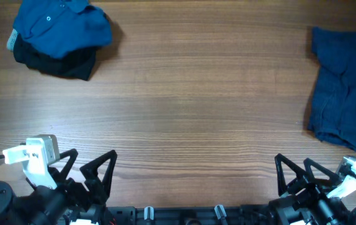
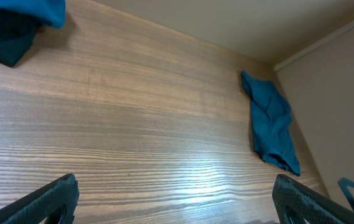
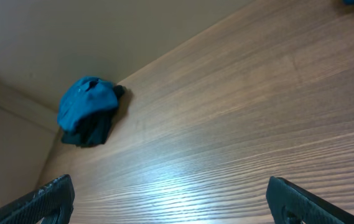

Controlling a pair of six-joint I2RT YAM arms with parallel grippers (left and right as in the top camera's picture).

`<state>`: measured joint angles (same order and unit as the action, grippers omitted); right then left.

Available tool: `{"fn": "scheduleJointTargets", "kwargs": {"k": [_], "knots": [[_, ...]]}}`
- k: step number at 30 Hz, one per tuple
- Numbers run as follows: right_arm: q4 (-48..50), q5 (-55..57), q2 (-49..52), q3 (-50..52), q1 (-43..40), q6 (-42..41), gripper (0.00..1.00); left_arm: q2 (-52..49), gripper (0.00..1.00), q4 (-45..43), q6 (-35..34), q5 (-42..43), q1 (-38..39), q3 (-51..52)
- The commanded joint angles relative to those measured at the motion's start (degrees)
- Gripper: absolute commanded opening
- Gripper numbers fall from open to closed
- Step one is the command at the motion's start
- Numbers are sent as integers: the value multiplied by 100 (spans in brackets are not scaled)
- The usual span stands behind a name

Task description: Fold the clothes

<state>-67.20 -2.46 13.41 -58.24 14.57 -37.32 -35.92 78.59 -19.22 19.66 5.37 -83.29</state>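
Blue polo shirt (image 1: 62,25) is lying bunched at ten o'clock on the wooden bench (image 1: 196,106), sitting on top of a black garment (image 1: 55,62). At three o'clock a darker blue garment (image 1: 346,87) is lying spread out, running past the edge of the overhead view. I am holding my left pincer (image 1: 93,156) at seven o'clock and my right pincer (image 1: 293,164) at five o'clock. Both are gaping wide, gripping nothing, and staying well apart from every garment.
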Motion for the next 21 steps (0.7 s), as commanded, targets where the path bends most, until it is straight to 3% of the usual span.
{"fn": "scheduleJointTargets", "kwargs": {"k": [1,21], "knots": [[24,162,-90,-37,-7,-35,100,9,100,-28,-55,90,42,26],[-146,345,-90,-35,-267,-20,100,9,100,-28,-55,90,42,26]]}}
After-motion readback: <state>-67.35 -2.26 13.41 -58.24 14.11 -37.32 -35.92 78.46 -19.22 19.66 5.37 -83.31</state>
